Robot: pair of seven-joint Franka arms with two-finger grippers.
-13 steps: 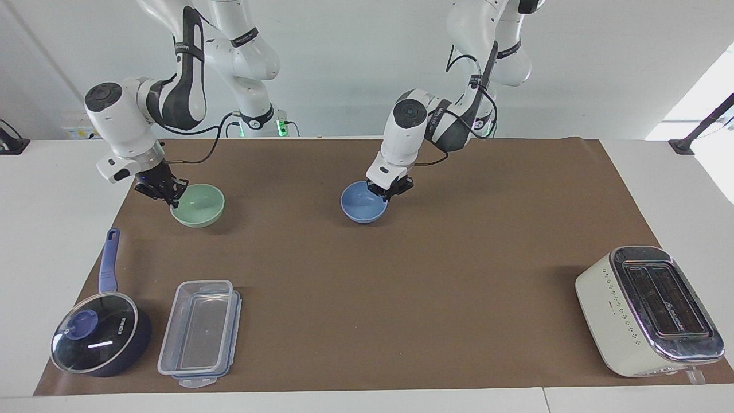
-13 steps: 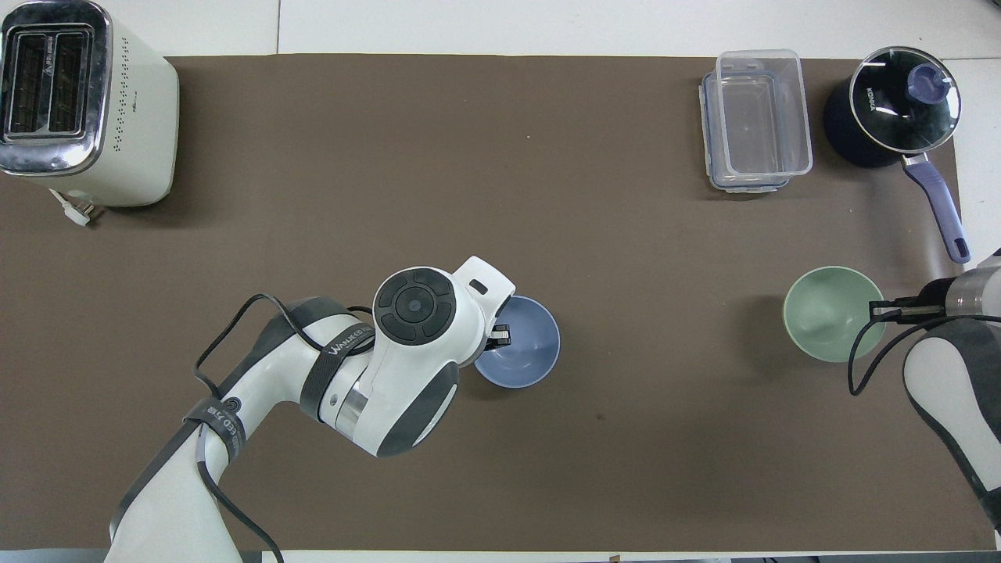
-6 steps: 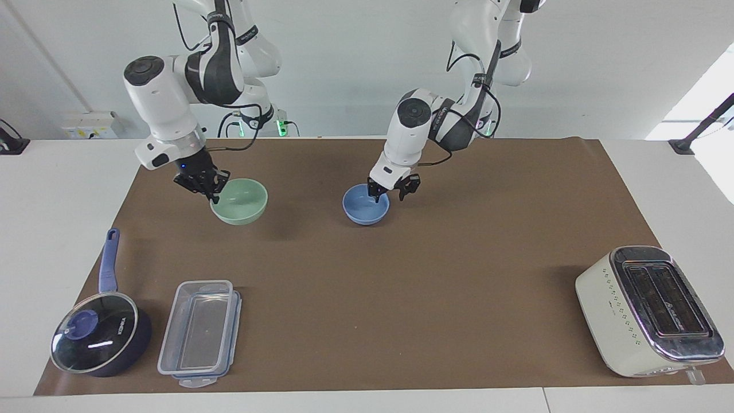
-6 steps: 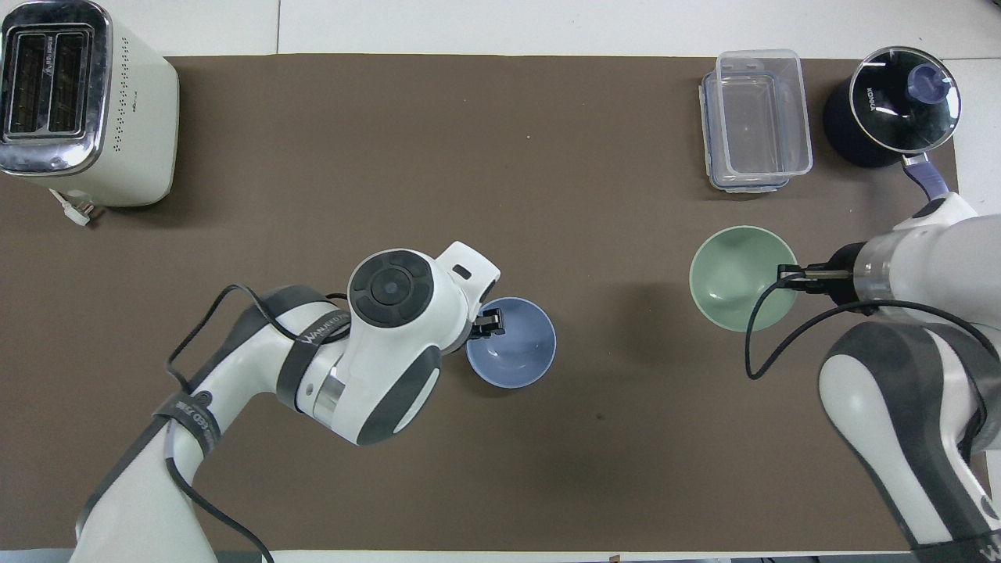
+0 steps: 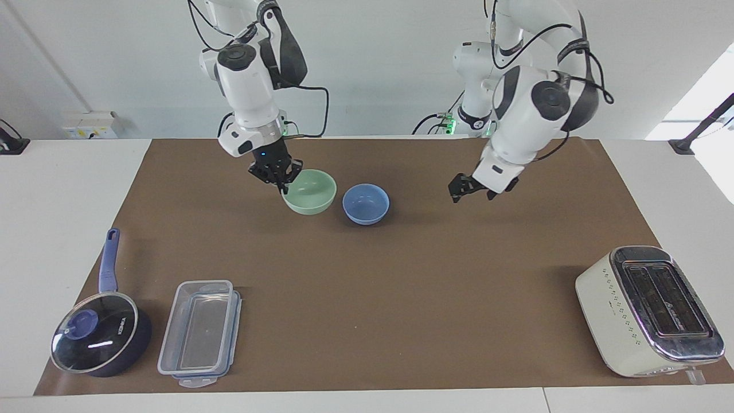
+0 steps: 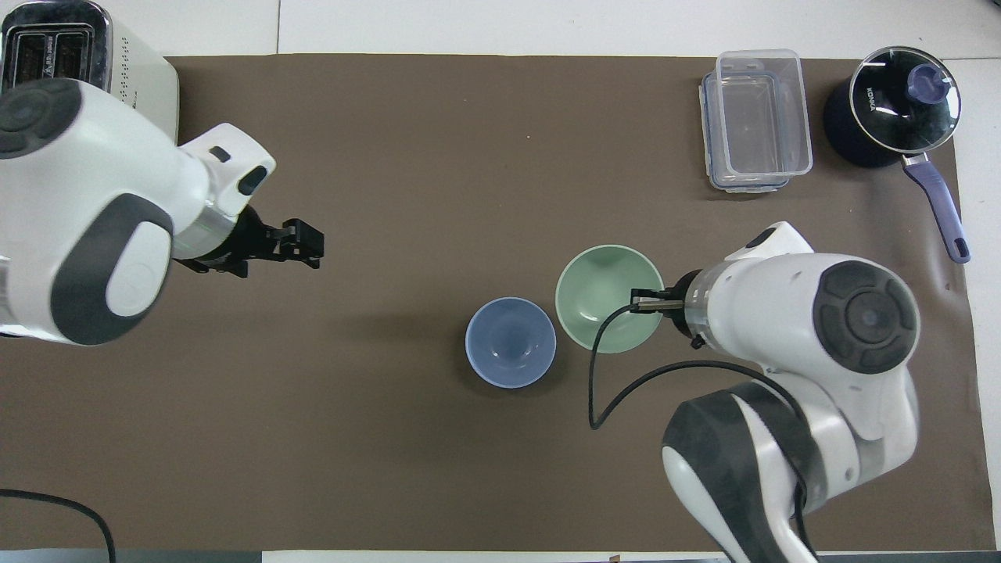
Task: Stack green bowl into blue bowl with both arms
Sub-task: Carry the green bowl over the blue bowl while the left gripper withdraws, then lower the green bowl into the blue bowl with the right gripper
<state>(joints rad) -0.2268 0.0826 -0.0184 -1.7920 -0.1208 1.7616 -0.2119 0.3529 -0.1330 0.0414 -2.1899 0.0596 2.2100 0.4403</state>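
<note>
The right gripper (image 5: 281, 182), bent steeply down, grasps the green bowl's (image 5: 312, 194) rim, just beside the blue bowl (image 5: 366, 203) mid-worktop. The left gripper (image 5: 471, 191) hovers released over bare mat.

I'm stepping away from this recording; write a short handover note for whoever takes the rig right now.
Right gripper: shut on the green bowl, held by its rim and raised beside the blue bowl.
Left gripper: open, holding nothing, over bare mat toward the left arm's end.
Done: blue bowl stands on the mat mid-table.
Left: carry the green bowl over the blue bowl, lower it in, let go.
</note>
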